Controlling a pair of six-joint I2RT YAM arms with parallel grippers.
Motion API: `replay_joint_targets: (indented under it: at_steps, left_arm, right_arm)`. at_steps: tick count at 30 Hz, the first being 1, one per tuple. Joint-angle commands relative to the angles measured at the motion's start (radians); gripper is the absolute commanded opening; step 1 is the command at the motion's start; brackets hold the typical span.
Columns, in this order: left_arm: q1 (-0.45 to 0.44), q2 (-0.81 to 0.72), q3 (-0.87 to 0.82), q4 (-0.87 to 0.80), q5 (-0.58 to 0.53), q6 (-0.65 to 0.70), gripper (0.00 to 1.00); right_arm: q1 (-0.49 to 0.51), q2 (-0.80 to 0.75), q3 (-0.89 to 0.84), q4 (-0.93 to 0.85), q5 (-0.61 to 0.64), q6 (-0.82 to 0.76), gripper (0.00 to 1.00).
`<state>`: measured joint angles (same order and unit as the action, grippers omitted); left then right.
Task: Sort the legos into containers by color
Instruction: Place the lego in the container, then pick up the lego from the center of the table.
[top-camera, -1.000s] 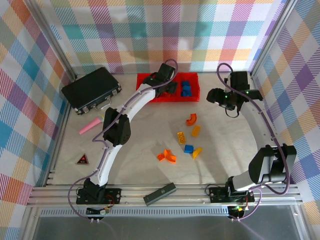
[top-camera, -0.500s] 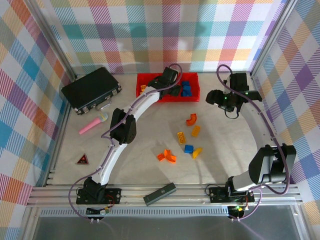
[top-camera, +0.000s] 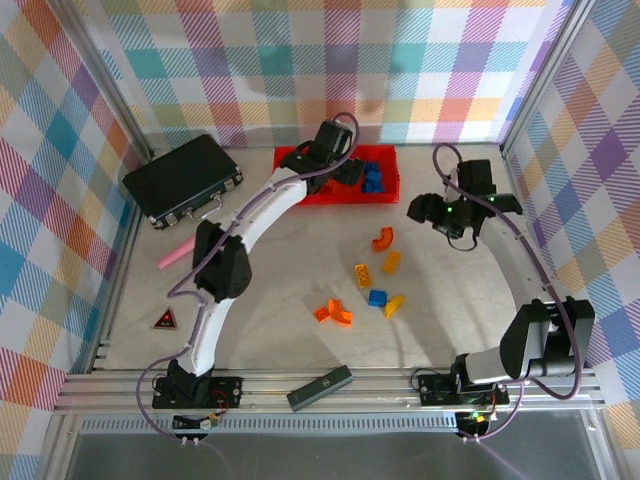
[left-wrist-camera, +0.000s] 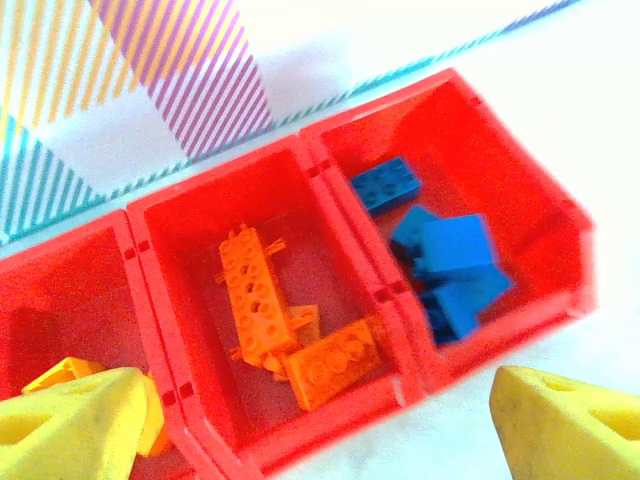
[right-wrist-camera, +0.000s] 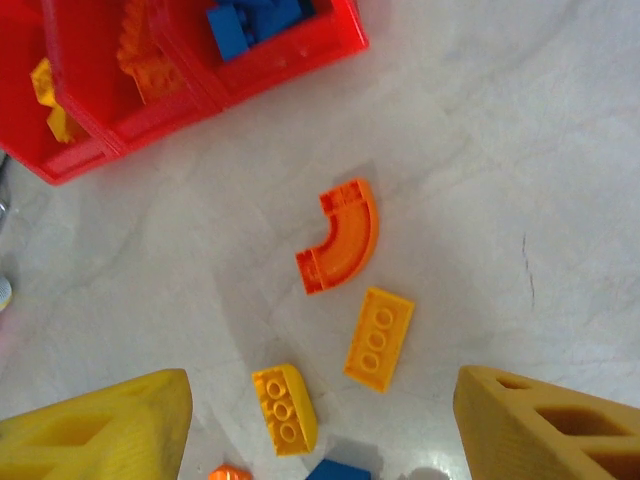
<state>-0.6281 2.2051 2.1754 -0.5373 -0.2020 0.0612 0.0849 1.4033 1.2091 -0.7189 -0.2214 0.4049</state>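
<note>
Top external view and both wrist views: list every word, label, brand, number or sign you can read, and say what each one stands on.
No text can be read in any view.
Small dark triangular tag with a red border: it carries a mark, too small to read.
Long black rectangular bar: any marking is too small to read.
Orange flat plastic brick: its studs are too blurred to show lettering.

Plaid fabric walls (top-camera: 330, 70) on three sides, pale marbled tabletop (top-camera: 280, 300), aluminium rail (top-camera: 400, 385) along near edge, even light
</note>
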Motion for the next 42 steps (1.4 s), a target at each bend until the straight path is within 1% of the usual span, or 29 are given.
replay_joint_targets:
  at_steps: [1,4,8,10,13,16,19,21,27,30,34,42]
  left_arm:
    - [-0.029,-0.163,-0.139,0.023,0.071,-0.041,0.88]
    - [-0.058,-0.258,-0.263,0.005,0.104,-0.078,0.87]
    - [-0.082,-0.386,-0.419,-0.005,0.128,-0.185,0.85]
    - [-0.082,-0.452,-0.498,-0.003,0.121,-0.248,0.85]
    - [-0.082,-0.539,-0.615,-0.002,0.104,-0.362,0.84]
    - [-0.096,-0.561,-0.676,-0.048,0.096,-0.498,0.8]
    - [-0.15,-0.528,-0.687,-0.104,0.062,-0.587,0.79]
    - [-0.197,-0.48,-0.676,-0.121,0.043,-0.622,0.8]
    - [-0.314,-0.275,-0.556,-0.203,-0.022,-0.724,0.79]
    - [-0.352,-0.18,-0.51,-0.205,-0.032,-0.763,0.78]
    - [-0.374,-0.092,-0.443,-0.22,-0.028,-0.785,0.77]
    - [-0.381,-0.012,-0.403,-0.215,-0.033,-0.817,0.76]
  right_arm:
    - [0.006,-0.039,-0.054,-0.002,-0.03,0.017,0.7]
    - [0.005,-0.06,-0.1,0.015,-0.029,0.029,0.7]
    - [0.012,-0.063,-0.159,0.037,-0.051,0.055,0.68]
    - [0.048,-0.056,-0.18,0.058,-0.064,0.06,0.68]
    - [0.128,-0.027,-0.185,0.048,0.0,0.059,0.69]
    - [0.137,-0.013,-0.22,0.077,0.001,0.084,0.69]
    - [0.135,-0.019,-0.23,0.071,0.059,0.09,0.7]
    - [0.111,-0.03,-0.237,0.071,0.07,0.097,0.7]
    - [-0.023,-0.107,-0.275,0.07,0.082,0.123,0.71]
    - [-0.078,-0.151,-0.292,0.073,0.069,0.129,0.72]
    - [-0.088,-0.171,-0.292,0.058,0.067,0.121,0.72]
    - [-0.088,-0.171,-0.296,0.058,0.056,0.112,0.72]
